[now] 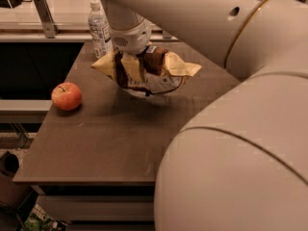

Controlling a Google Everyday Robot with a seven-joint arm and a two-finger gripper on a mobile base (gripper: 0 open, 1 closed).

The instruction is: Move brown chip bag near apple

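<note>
The brown chip bag (149,69) hangs crumpled in the air above the middle of the table, with dark brown centre, pale yellow edges and a silvery underside. My gripper (132,59) comes down from above and is shut on the bag's top. The apple (66,96), red-orange with a short stem, sits on the table's left side, to the left of the bag and a little nearer to the camera, apart from it.
A clear water bottle (99,29) stands at the table's back left, just behind the gripper. The brown table (110,138) ends in a left edge close to the apple and a front edge below. My large white arm fills the right side.
</note>
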